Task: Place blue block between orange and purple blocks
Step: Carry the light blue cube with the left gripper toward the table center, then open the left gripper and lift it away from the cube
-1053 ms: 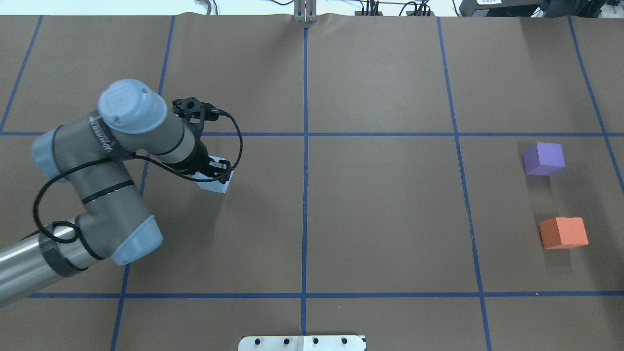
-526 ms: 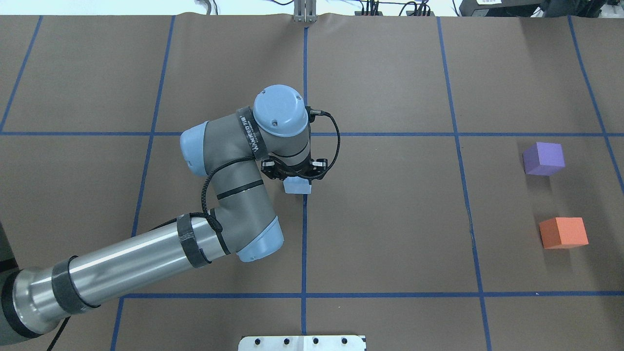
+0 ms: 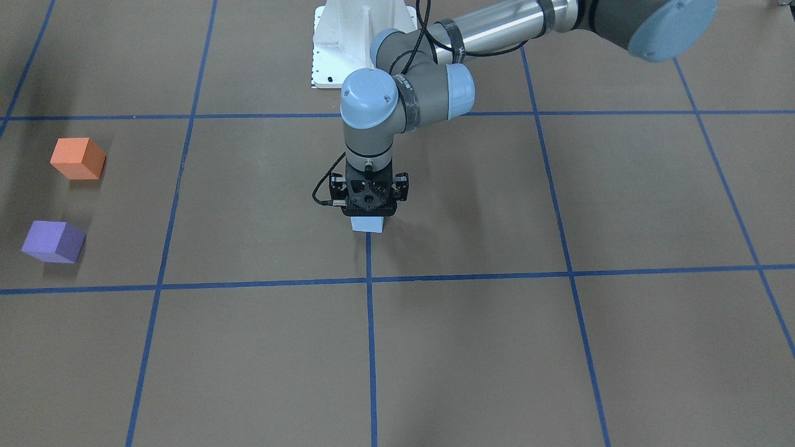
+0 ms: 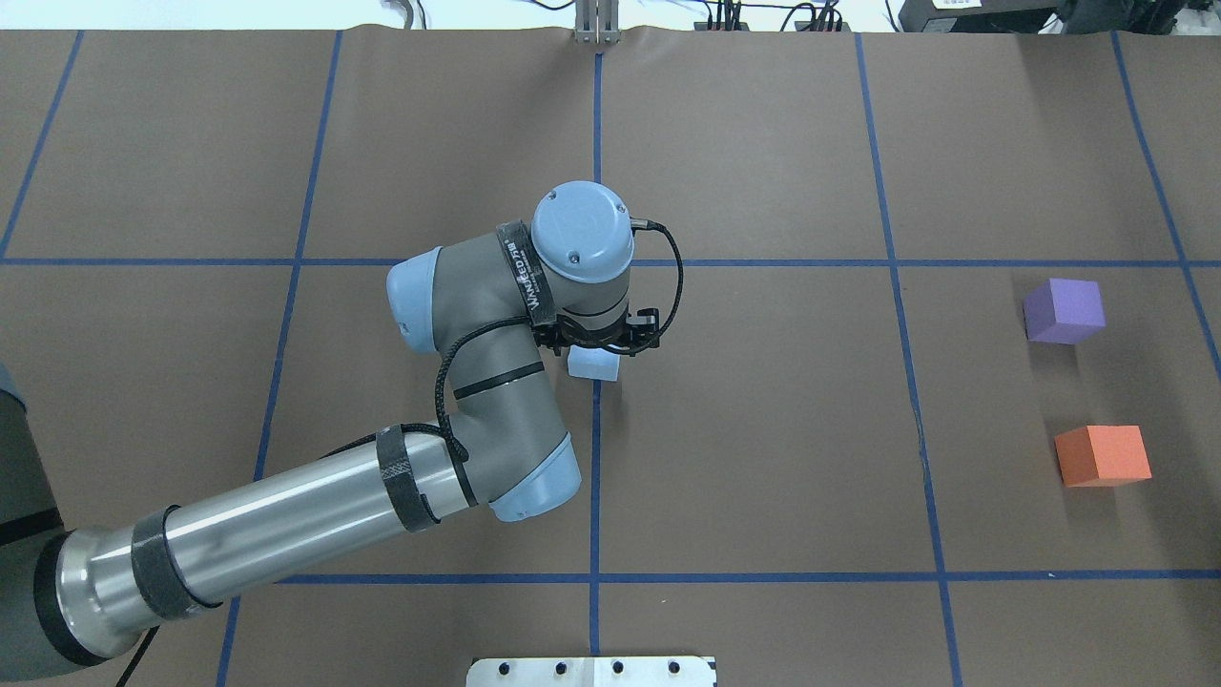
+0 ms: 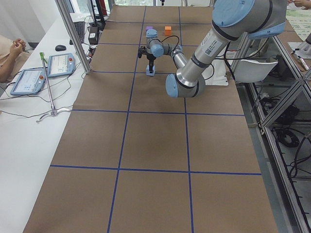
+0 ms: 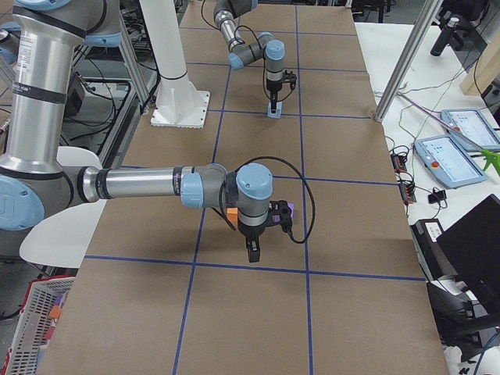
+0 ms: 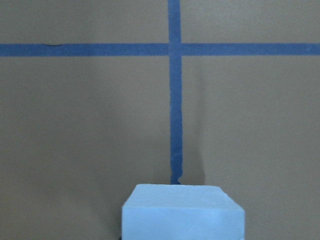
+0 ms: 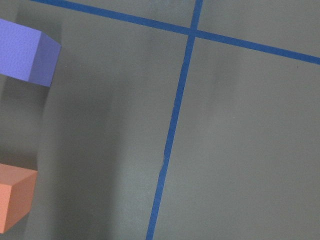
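My left gripper (image 4: 599, 349) is opening around the light blue block (image 4: 593, 364), near the table's middle on the centre tape line. The block also shows in the front view (image 3: 367, 225) and at the bottom of the left wrist view (image 7: 183, 212). The purple block (image 4: 1065, 310) and the orange block (image 4: 1103, 455) sit far to the right with a gap between them. Both show in the right wrist view, purple (image 8: 25, 50) and orange (image 8: 15, 200). My right gripper (image 6: 251, 254) shows only in the exterior right view and at the top edge of the left view, beside those two blocks; I cannot tell its state.
Brown paper with a blue tape grid (image 4: 596, 477) covers the table. The white robot base plate (image 4: 591, 671) sits at the near edge. Laptops and cables (image 5: 43, 73) lie on a side bench beyond the far edge.
My left arm has carried the blue block from the left part of the table rightward to the centre line. The purple and orange blocks have not moved.
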Available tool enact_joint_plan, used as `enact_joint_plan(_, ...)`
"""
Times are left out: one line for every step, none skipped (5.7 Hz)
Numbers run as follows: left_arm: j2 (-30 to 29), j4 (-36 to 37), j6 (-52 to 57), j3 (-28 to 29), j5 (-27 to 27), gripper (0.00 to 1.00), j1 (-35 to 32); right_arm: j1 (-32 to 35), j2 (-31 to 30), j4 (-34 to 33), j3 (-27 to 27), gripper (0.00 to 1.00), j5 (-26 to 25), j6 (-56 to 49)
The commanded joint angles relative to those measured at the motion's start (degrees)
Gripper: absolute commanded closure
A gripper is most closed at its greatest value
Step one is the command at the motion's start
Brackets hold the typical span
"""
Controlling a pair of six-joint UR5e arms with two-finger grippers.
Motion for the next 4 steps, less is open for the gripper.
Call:
enact_joint_plan(-0.14, 0.52, 7.82, -2.37, -2.26, 0.00, -2.52, 0.02, 4.90, 2.08, 0.56, 0.00, -0.19, 0.19)
enact_joint_plan(1.95, 0.61, 15.47, -4.05, -11.07, 0.00, -8.72, 0.02, 4.59, 3.93, 0.99, 0.00, 0.16, 0.19)
enact_joint_plan(6.58, 0.62, 27.03, -5.37, -19.08, 0.00, -15.83, 0.02, 3.63, 9.43, -0.92, 0.00, 1.99, 0.10)
enact_joint_plan(10.89, 0.62, 38.28, -5.56, -22.64, 0.00, -21.73, -0.24, 4.40, 11.40, -1.29, 0.00, 3.58, 5.50)
